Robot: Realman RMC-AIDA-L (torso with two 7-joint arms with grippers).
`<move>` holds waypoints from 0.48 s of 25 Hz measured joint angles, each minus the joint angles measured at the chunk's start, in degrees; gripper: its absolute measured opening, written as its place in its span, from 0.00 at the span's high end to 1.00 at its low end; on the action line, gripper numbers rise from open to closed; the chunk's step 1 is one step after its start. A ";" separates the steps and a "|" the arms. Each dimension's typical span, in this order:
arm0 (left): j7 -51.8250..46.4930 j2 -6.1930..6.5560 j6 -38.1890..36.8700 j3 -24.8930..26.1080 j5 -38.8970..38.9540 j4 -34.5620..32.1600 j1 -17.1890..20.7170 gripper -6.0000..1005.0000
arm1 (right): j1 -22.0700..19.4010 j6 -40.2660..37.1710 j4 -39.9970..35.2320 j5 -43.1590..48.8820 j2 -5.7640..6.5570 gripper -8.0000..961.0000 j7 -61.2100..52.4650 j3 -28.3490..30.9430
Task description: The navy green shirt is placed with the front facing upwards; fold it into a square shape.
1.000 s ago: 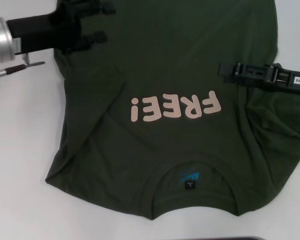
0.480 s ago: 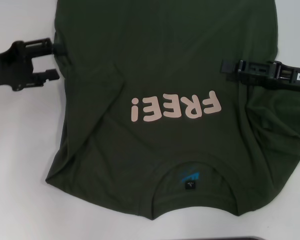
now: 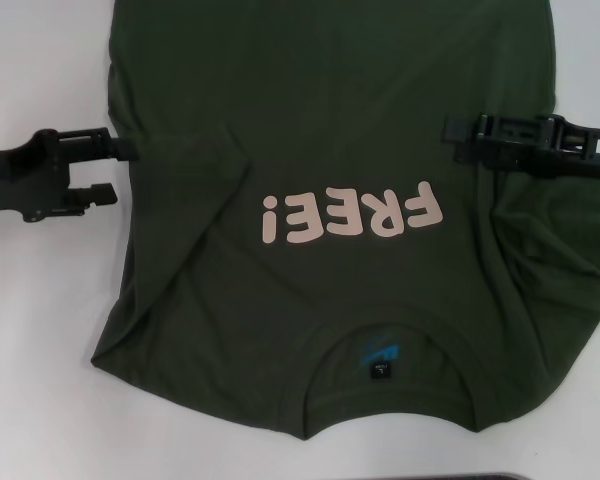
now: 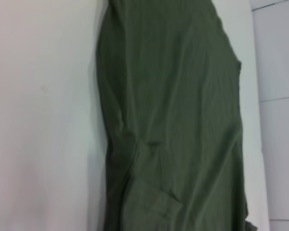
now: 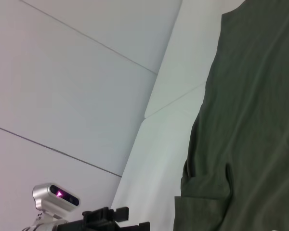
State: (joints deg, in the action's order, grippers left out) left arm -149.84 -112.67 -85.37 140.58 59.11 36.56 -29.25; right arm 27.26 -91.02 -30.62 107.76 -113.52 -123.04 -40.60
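The navy green shirt [image 3: 330, 210] is lying spread on the white counter [image 3: 40, 350], its collar end nearest the robot and its body running away toward the far edge of the head view. Just inside the collar, a small black-and-blue neck label [image 3: 380, 358] is showing. A little farther up, pale pink block letters [image 3: 352, 213] are sitting across the chest, reading upside down from the robot's side. The cloth on the shirt's right flank is bunching into folds beside the lettering.

Level with the area just above the letters, the left gripper [image 3: 105, 172] is reaching in from the left, its jaws standing apart, with the upper finger above the shirt's left edge and the lower one over bare counter. Opposite it, the right gripper [image 3: 450, 142] is lying over the shirt's right side; whether its jaws are apart or together cannot be told.

In the right wrist view, the left gripper [image 5: 118, 221] is appearing far off beside the shirt [image 5: 250, 125]. The left wrist view is showing the shirt [image 4: 173, 120] lying on the counter [image 4: 43, 115]
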 joint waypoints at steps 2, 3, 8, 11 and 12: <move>0.10 -0.32 0.28 -0.02 -0.99 0.01 -0.21 0.22 | 0.05 -0.02 -0.02 0.00 0.29 0.11 -0.43 -0.01; 0.14 -0.49 0.44 -0.03 -1.55 0.01 -0.33 0.22 | 0.07 -0.02 0.03 0.00 0.42 0.11 -0.54 -0.01; 0.01 -1.17 1.82 -0.11 -4.13 0.01 -0.78 0.22 | 0.11 0.07 0.16 0.00 0.61 0.11 -0.92 0.01; -0.07 -1.48 2.88 -0.13 -5.49 -0.17 -1.07 0.22 | 0.07 0.22 0.19 -0.01 0.68 0.11 -0.92 0.01; -0.08 -1.62 3.27 -0.13 -6.13 -0.32 -1.23 0.22 | 0.02 0.23 0.20 -0.01 0.68 0.11 -0.92 0.03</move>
State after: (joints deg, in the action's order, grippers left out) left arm -149.92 -114.29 -82.10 140.44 52.97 36.24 -30.48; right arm 27.27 -90.79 -30.42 107.75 -112.84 -123.96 -40.57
